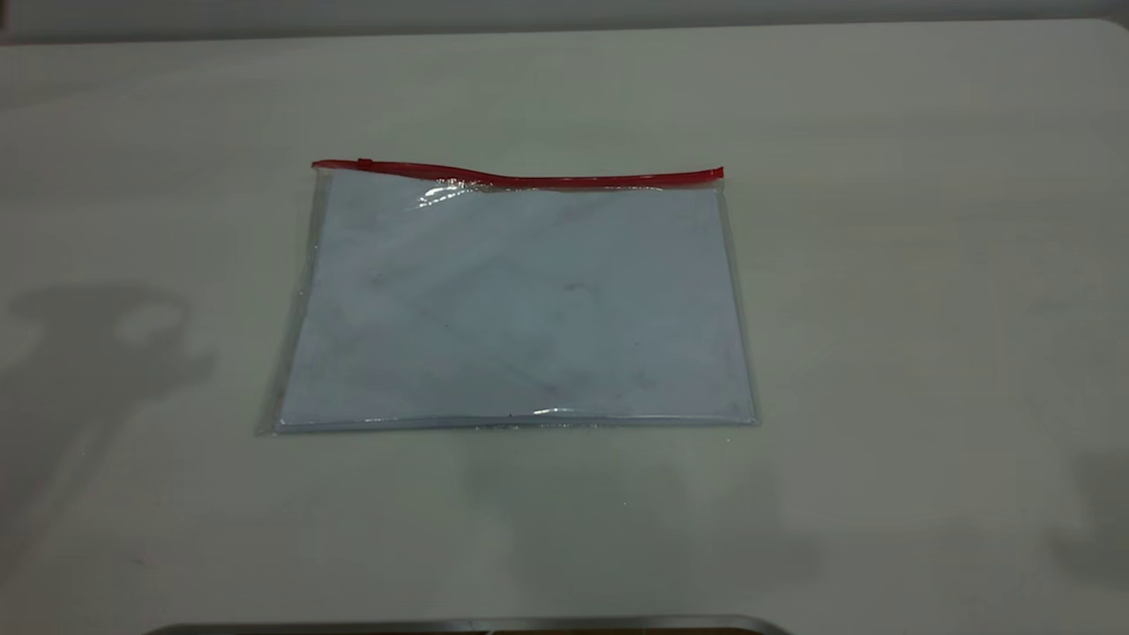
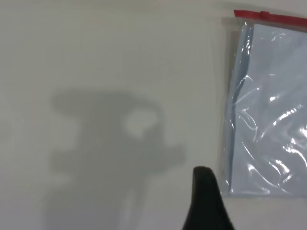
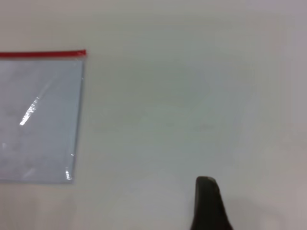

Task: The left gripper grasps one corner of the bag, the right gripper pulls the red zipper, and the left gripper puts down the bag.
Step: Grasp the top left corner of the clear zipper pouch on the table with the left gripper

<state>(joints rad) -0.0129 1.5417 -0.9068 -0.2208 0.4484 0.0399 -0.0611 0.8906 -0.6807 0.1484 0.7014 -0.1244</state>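
— Three views to go through; what is the exterior one showing?
— Neither arm is appearing there. The bag [image 1: 516, 300] is lying flat on the tabletop [image 1: 882, 265], with the red zipper [image 1: 520, 176] running along its far edge and the small slider tab [image 1: 363, 163] sitting near the left end of that strip. Only shadows are falling on the tabletop to the left of the bag and just in front of it.
— And the left wrist view?
— One dark finger of the left gripper [image 2: 207, 201] is poking into the picture, hovering over bare tabletop just beside the bag's side edge, touching nothing and holding nothing. The other finger is hidden, so I cannot tell how far the fingers are standing apart. The corner of the bag [image 2: 238, 17] is showing right beside it.
— The right wrist view?
— Again a single dark finger of the right gripper [image 3: 208, 203] is showing over bare tabletop, well apart from the bag and gripping nothing. Its opening I cannot tell either.
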